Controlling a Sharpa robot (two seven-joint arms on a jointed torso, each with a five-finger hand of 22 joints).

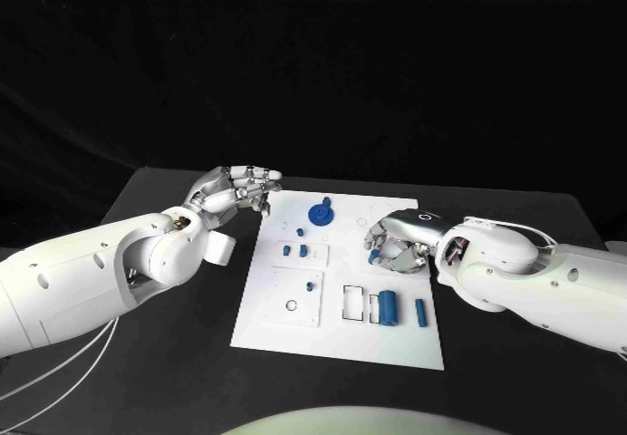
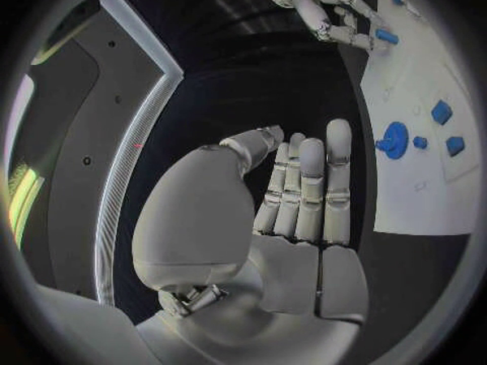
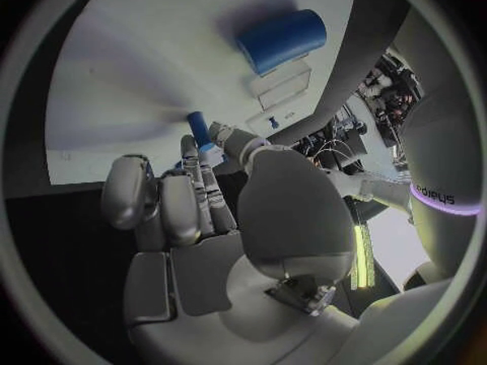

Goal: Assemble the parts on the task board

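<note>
The white task board [image 1: 337, 331] lies in the middle of the black table. My right hand [image 1: 399, 237] hovers over its right side and pinches a small blue peg [image 3: 199, 128] between thumb and a finger; the peg's tip [image 1: 375, 256] points down at the board. A thick blue cylinder [image 1: 390, 306] and a thin blue pin [image 1: 420, 313] lie near the board's front right. A blue gear [image 1: 320, 215] sits at the far end, with small blue blocks [image 1: 287, 248] below it. My left hand [image 1: 236, 195] floats beyond the board's far left corner, fingers straight, holding nothing.
Outlined rectangular slots [image 1: 355, 303] and one small ring [image 1: 290, 306] mark the board's front half. In the left wrist view the gear [image 2: 394, 139] and blocks [image 2: 441, 111] lie on the board beside my palm. Bare black table surrounds the board.
</note>
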